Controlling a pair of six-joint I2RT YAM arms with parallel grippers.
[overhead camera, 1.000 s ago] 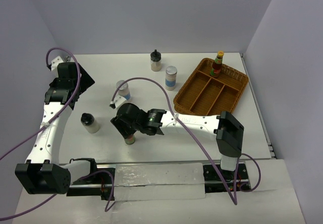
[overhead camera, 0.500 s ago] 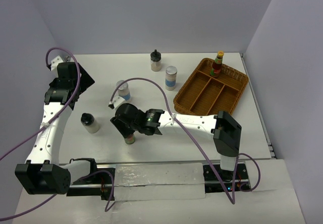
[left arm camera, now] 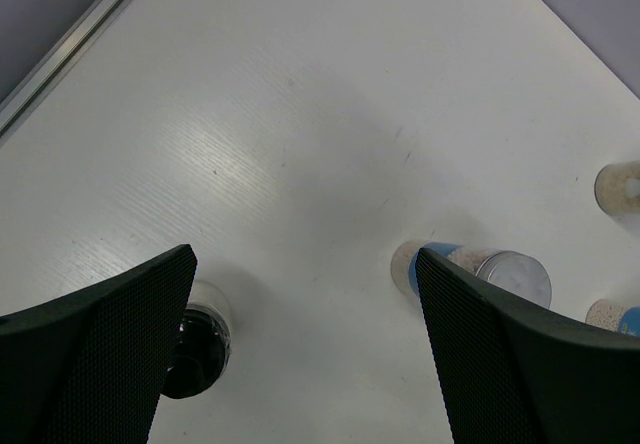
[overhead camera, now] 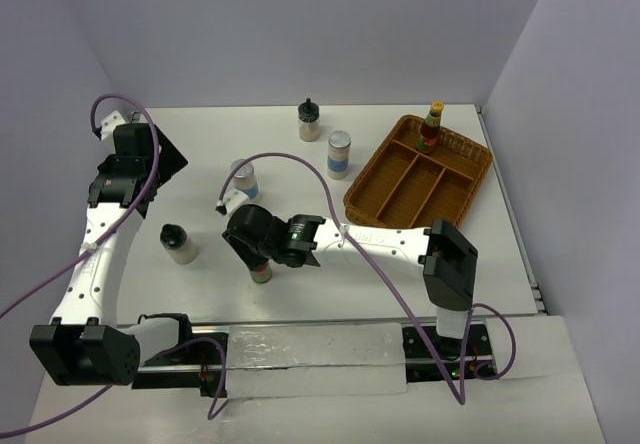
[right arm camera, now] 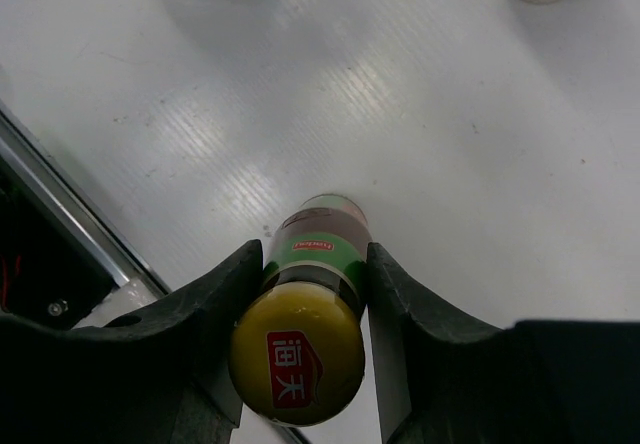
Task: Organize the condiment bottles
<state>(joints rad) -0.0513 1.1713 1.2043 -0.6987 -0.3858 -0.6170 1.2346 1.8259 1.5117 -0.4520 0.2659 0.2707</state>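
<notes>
Nearest the front edge of the table (overhead camera: 200, 289), the right claw (right arm camera: 313, 282) is closed around a slim yellow-capped bottle (right arm camera: 297, 354), one finger against each side below the cap. The bottle's long axis is upright; whether its base touches the table cannot be told. To the left a squat black-capped bottle (overhead camera: 178, 243) stands free. The left claw (left arm camera: 300, 364) hangs wide apart over that side, holding nothing.

Mid-table stands a silver-lidded bottle (overhead camera: 243, 177). Beyond it are a second silver-lidded bottle (overhead camera: 340, 154) and a second black-capped bottle (overhead camera: 309, 120).

The wicker basket (overhead camera: 412, 186) lies farther back and to the right of the held bottle, on the right arm's side. The matching yellow-capped bottle (overhead camera: 431, 127) stands in its far compartment.

Judgement: the carry runs rightward and away, bottle kept upright.
</notes>
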